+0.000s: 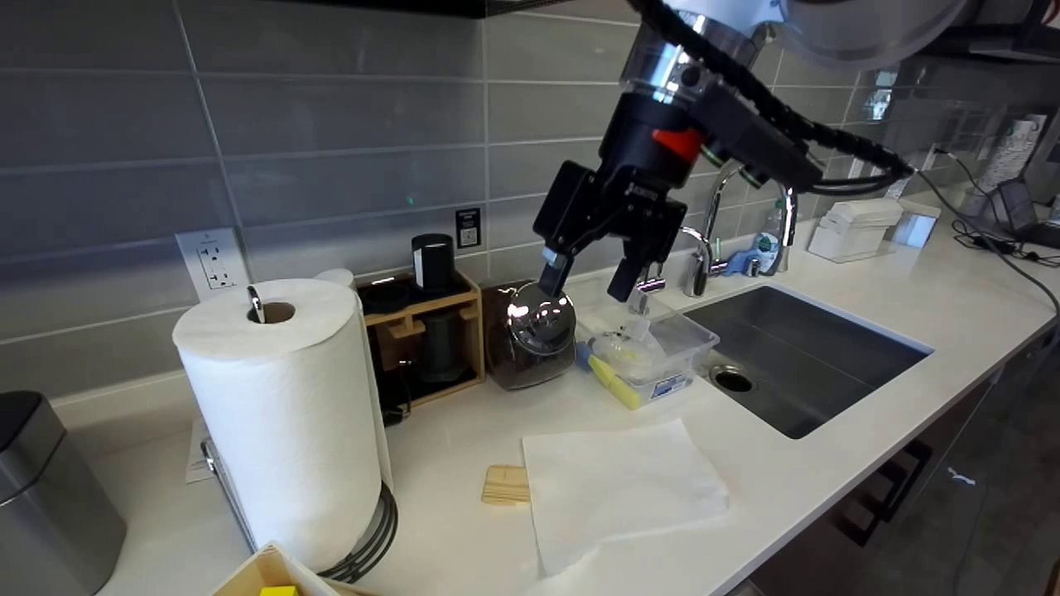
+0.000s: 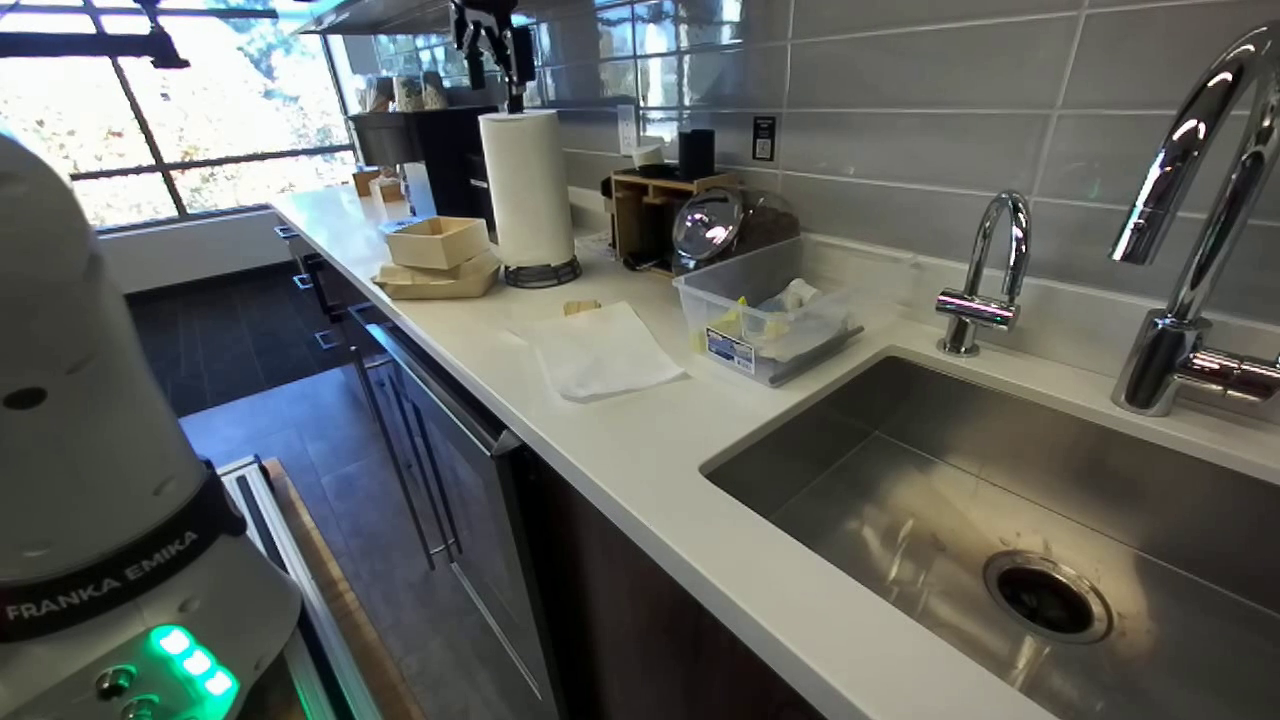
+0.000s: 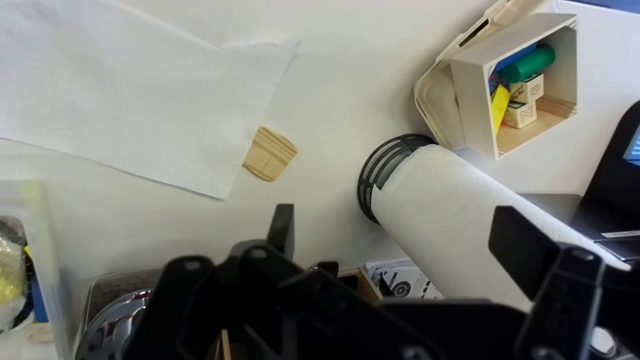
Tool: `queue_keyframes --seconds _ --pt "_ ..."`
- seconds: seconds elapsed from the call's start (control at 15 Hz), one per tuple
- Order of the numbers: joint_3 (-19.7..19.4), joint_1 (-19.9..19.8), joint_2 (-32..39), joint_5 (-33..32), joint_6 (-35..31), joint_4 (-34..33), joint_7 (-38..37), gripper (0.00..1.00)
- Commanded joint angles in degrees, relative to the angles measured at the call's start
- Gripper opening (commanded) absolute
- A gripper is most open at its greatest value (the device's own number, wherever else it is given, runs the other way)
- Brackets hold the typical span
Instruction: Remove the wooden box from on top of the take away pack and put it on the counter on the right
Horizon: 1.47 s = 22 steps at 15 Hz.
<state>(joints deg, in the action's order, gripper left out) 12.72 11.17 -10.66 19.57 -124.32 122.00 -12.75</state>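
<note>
The wooden box (image 2: 437, 243), small and pale, sits on top of the take away pack (image 2: 432, 284) on the counter (image 2: 640, 455). In the wrist view the box (image 3: 472, 82) holds yellow, green and blue items and lettered blocks, with the beige pack (image 3: 442, 102) under it. In an exterior view only a corner of the box (image 1: 263, 568) shows at the bottom edge, and the pack is out of view. My gripper (image 1: 588, 281) is open and empty, high above the counter, apart from the box. It also shows in the wrist view (image 3: 400, 237).
A paper towel roll (image 1: 277, 422) stands beside the pack. A white sheet (image 1: 621, 488) and a flat tan block (image 1: 505, 485) lie on the counter. A clear plastic bin (image 2: 755, 320), glass jar (image 1: 530, 335), light wooden rack (image 1: 426, 343) and sink (image 1: 816, 356) are along the counter.
</note>
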Motion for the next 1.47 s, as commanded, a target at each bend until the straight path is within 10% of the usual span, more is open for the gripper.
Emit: queue_keyframes --seconds 0.0,0.6,1.4 --pt "1.23 1.25 4.54 0.75 -3.58 -0.63 -1.66 1.0" --pt "3.85 4.19 22.08 4.56 -5.36 -13.59 4.2 1.0" --pt "4.36 7.62 26.57 -2.17 -6.77 -17.27 0.32 1.0"
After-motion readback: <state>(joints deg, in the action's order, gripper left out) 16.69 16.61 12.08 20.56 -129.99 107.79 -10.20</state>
